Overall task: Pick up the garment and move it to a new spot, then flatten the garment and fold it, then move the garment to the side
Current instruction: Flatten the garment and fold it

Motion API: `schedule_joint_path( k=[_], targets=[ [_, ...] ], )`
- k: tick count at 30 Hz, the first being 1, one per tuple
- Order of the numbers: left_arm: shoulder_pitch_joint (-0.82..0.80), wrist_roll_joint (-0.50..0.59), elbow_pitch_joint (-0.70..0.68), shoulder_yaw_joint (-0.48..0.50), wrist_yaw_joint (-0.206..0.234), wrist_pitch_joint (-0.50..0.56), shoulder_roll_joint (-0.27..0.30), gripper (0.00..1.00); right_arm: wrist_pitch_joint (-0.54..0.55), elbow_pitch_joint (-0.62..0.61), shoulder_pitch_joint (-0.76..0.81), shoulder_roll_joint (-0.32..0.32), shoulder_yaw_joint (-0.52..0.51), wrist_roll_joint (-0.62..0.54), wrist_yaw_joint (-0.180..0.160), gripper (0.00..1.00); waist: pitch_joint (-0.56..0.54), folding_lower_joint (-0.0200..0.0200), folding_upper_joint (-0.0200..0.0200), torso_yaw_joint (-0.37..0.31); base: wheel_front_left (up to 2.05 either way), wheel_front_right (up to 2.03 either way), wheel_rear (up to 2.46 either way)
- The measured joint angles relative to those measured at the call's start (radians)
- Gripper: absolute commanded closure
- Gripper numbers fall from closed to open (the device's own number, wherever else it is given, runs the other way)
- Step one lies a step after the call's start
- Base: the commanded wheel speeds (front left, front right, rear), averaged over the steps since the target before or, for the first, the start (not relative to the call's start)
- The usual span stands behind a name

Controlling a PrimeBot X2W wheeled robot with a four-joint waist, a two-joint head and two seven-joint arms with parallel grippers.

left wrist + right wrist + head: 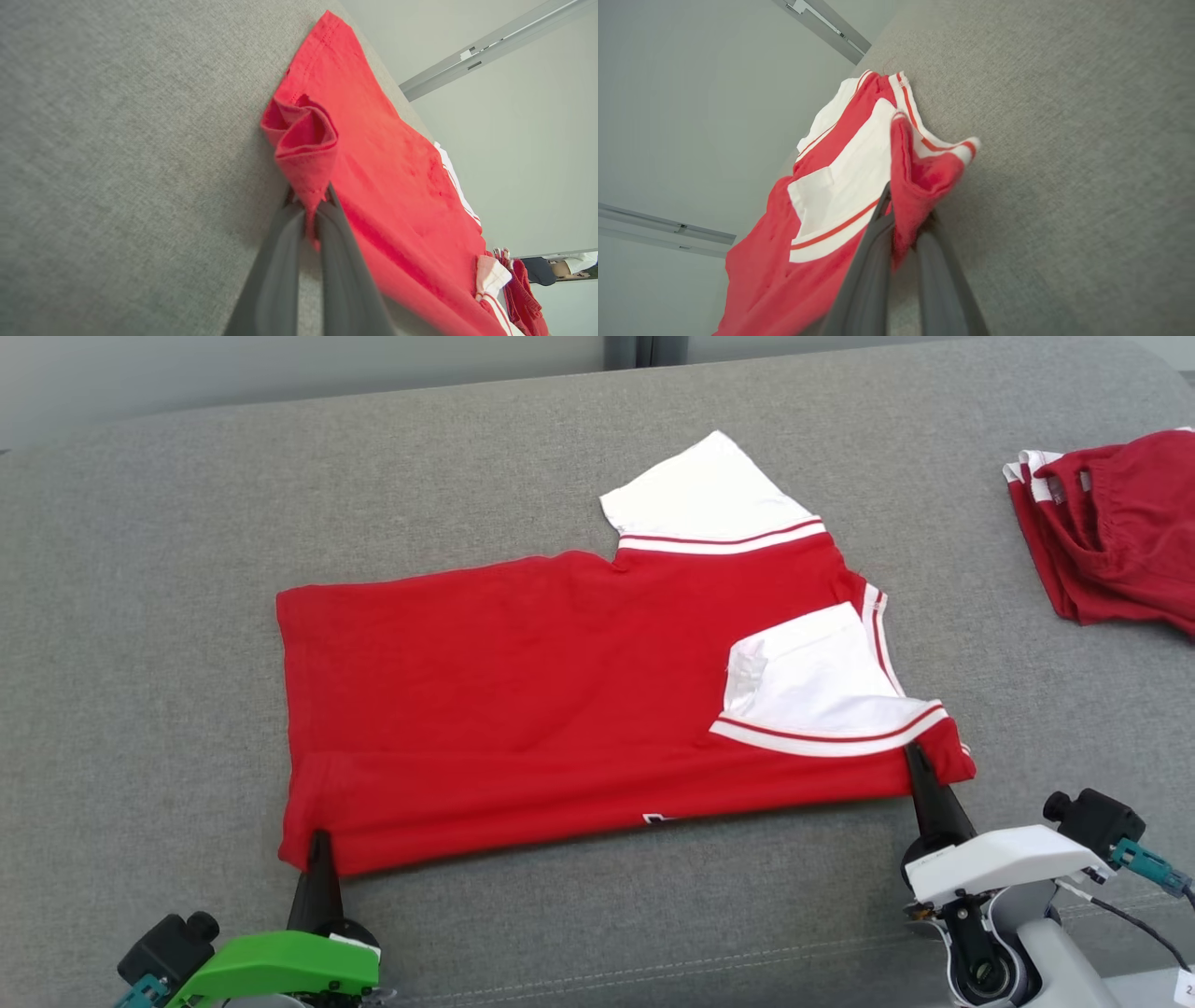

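Observation:
The garment (523, 700), a red shirt with white sleeves and red-and-white trim, lies spread sideways on the grey cushion (140, 616). One white sleeve is folded in over the red body, the other points to the far side. My left gripper (318, 841) is shut on the near left hem corner; the left wrist view shows the bunched red corner (303, 144) pinched between the dark fingers (275, 261). At the near right corner, by the folded sleeve's striped band, my right gripper (914, 753) is shut on the garment; red cloth (920, 177) is clamped between its fingers (864, 280).
A second pile of red clothes (1120, 523) with white trim lies at the cushion's right edge. Grey fabric stretches free to the left and behind the garment. A pale wall (280, 373) rises behind the cushion. A seam runs along the cushion's near edge.

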Motion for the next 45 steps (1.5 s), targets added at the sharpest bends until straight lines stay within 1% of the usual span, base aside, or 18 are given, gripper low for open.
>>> schedule_joint_path(
  k=[7,15,16,17,18,19,20,21,22,25,29,35,40,45],
  targets=[
    [0.006,0.0,0.059,0.007,0.041,-0.018,-0.008,1.0,0.021,0.016,0.009,0.028,-0.022,-0.033,0.001,1.0,0.015,0.0,0.0,-0.019,0.0,0.0,0.0],
    [0.006,-0.002,0.093,-0.002,0.045,-0.031,-0.017,1.0,0.019,0.067,-0.007,0.046,-0.029,-0.057,0.001,1.0,0.019,0.0,0.0,-0.014,0.0,0.0,0.0],
    [0.006,-0.004,0.097,-0.003,0.045,-0.033,-0.017,1.0,0.017,0.073,-0.008,0.047,-0.029,-0.059,0.001,0.87,0.018,0.0,0.0,-0.013,0.0,0.0,0.0],
    [0.006,-0.004,0.1,-0.004,0.044,-0.035,-0.018,1.0,0.013,0.079,-0.009,0.048,-0.03,-0.064,0.001,0.87,0.018,0.0,0.0,-0.013,0.0,0.0,0.0],
    [0.006,-0.004,0.101,-0.006,0.044,-0.036,-0.018,0.96,0.012,0.083,-0.009,0.048,-0.03,-0.066,0.001,0.71,0.017,0.0,0.0,-0.013,0.0,0.0,0.0],
    [0.006,-0.004,0.103,-0.006,0.044,-0.04,-0.018,0.71,0.012,0.086,-0.009,0.048,-0.03,-0.067,0.001,0.51,0.016,0.0,0.0,-0.014,0.0,0.0,0.0],
    [0.007,-0.004,0.104,-0.005,0.043,-0.04,-0.018,0.56,0.011,0.087,-0.009,0.047,-0.031,-0.068,0.001,0.16,0.015,0.0,0.0,-0.015,0.0,0.0,0.0],
    [0.011,0.002,0.104,-0.005,0.042,-0.043,-0.015,0.02,0.01,0.084,-0.005,0.045,-0.032,-0.067,0.001,0.0,0.013,0.0,0.0,-0.019,0.0,0.0,0.0],
    [0.016,0.008,0.104,-0.006,0.042,-0.043,-0.01,0.0,0.009,0.083,0.001,0.042,-0.034,-0.068,0.001,0.0,0.012,0.0,0.0,-0.021,0.0,0.0,0.0],
    [0.038,0.02,0.097,-0.006,0.042,-0.049,0.005,0.0,0.003,0.075,0.021,0.028,-0.046,-0.069,0.0,0.0,0.007,0.0,0.0,-0.027,0.0,0.0,0.0],
    [0.063,0.032,0.072,-0.002,0.053,-0.052,0.018,0.0,0.002,0.049,0.056,0.015,-0.069,-0.069,0.0,0.0,-0.001,0.0,0.0,-0.036,0.0,0.0,0.0],
    [0.107,0.084,0.003,0.022,0.089,-0.056,0.062,0.0,-0.005,-0.02,0.093,-0.008,-0.125,-0.086,0.0,0.0,-0.017,0.0,0.0,-0.046,0.0,0.0,0.0],
    [0.1,0.145,-0.061,0.024,0.11,-0.059,0.117,0.0,0.015,-0.096,0.093,-0.014,-0.157,-0.13,0.0,0.0,-0.036,0.0,0.0,-0.048,0.0,0.0,0.0],
    [0.007,0.21,-0.099,-0.018,0.118,0.011,0.198,0.0,0.066,-0.168,0.085,-0.015,-0.168,-0.18,0.0,0.0,-0.043,0.0,0.0,-0.039,0.0,0.0,0.0]
  ],
)
